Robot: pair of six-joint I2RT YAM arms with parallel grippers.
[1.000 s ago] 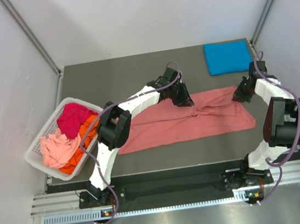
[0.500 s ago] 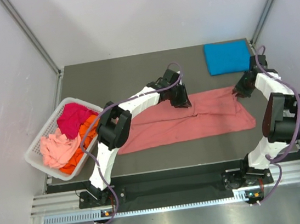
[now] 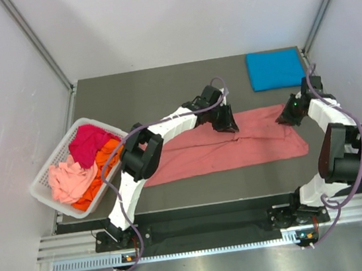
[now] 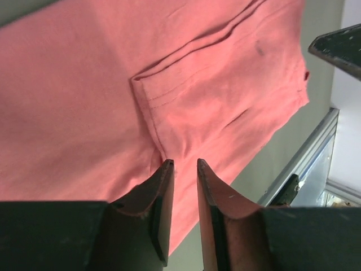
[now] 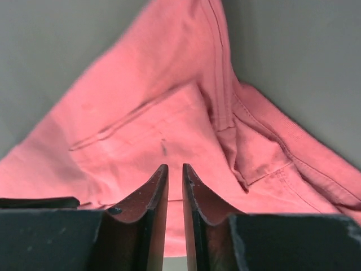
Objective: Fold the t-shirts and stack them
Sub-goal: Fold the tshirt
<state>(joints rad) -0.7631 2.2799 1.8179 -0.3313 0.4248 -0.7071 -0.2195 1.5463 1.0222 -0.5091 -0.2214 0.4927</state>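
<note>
Two pairs of fingers hang low over one salmon-pink t-shirt (image 3: 236, 151), which lies spread lengthwise across the dark worktop (image 3: 156, 95) just beyond the arm bases. Of these, the left fingers (image 3: 229, 127) stand a narrow slit apart with nothing between them. Their tips are just beside a stitched sleeve hem near the shirt's middle, and whether they touch the cloth I cannot tell. The right fingers (image 3: 284, 116) are parted by a thinner slit, also empty, above the creased right-hand end of the shirt.

At the worktop's left edge a white slatted basket (image 3: 39, 186) holds three crumpled shirts: one pale pink t-shirt (image 3: 63, 179), one orange t-shirt (image 3: 107, 150) and one magenta t-shirt (image 3: 88, 141). In the far right corner lies one bright blue t-shirt (image 3: 274, 69), folded into a flat rectangle and apart from the salmon one.
</note>
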